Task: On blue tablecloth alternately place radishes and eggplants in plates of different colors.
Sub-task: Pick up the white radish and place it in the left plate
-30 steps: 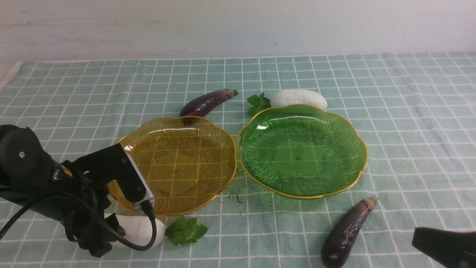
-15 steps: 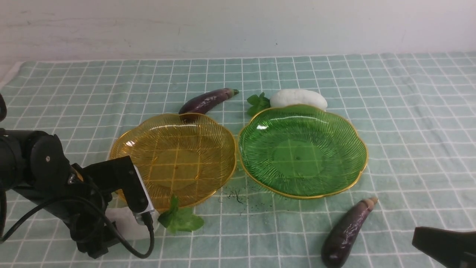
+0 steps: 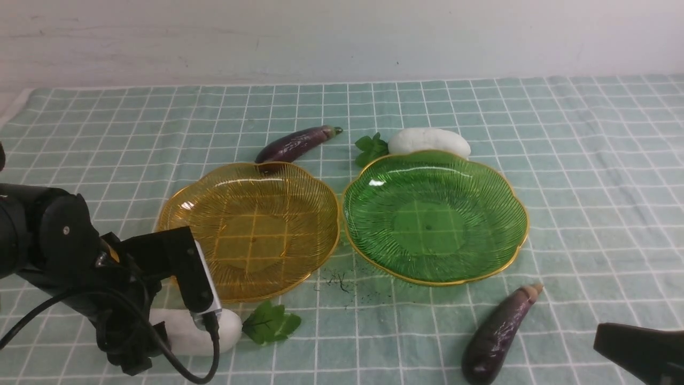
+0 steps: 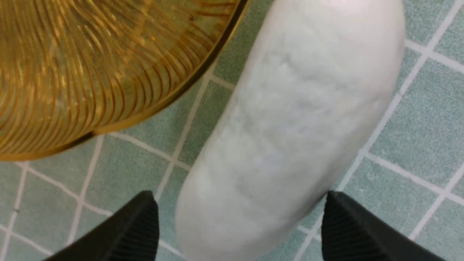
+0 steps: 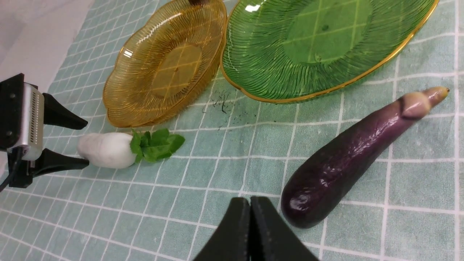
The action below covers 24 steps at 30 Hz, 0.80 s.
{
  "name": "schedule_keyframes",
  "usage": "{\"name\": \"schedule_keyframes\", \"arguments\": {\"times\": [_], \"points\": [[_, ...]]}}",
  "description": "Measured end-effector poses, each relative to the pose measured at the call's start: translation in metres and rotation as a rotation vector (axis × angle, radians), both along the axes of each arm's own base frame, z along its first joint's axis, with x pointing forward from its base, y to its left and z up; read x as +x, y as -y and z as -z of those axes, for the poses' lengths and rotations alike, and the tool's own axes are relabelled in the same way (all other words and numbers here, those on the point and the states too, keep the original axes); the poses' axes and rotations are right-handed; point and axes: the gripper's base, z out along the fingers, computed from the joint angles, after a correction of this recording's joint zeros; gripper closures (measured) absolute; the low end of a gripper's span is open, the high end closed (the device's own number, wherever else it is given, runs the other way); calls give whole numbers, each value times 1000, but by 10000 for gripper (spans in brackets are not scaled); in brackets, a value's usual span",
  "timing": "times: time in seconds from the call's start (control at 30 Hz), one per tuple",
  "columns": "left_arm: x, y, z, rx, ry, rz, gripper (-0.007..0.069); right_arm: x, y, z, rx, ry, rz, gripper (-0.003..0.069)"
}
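The smooth white oblong radish (image 4: 282, 108) lay ungrasped between the jaws of the wide-open left gripper (image 4: 239, 197), which likely needed closing before lifting.

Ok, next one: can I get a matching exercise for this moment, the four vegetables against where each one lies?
Things
1. near radish
2. far radish
3. near eggplant
4. far eggplant

Places
A. behind the green plate
B. inside the open left tool
C. behind the amber plate
D. on the cloth beside the shut right tool

Pairs: 1-B, 2-A, 3-D, 4-C
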Motion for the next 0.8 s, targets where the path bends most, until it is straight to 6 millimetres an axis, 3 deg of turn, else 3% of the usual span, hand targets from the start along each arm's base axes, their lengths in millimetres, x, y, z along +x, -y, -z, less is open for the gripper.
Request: {"name": "schedule_keyframes", "arguments": {"times": [0.47, 0.63, 0.8], "points": [[5, 7, 15, 26, -30, 97, 88, 0, 0, 0, -5, 6, 0, 673], [4, 8, 21, 16, -73, 81, 196, 0, 0, -1, 0, 8, 0, 673], [-6, 8, 18, -8, -181, -23, 198, 1, -1, -2, 21, 9, 3, 673]]}}
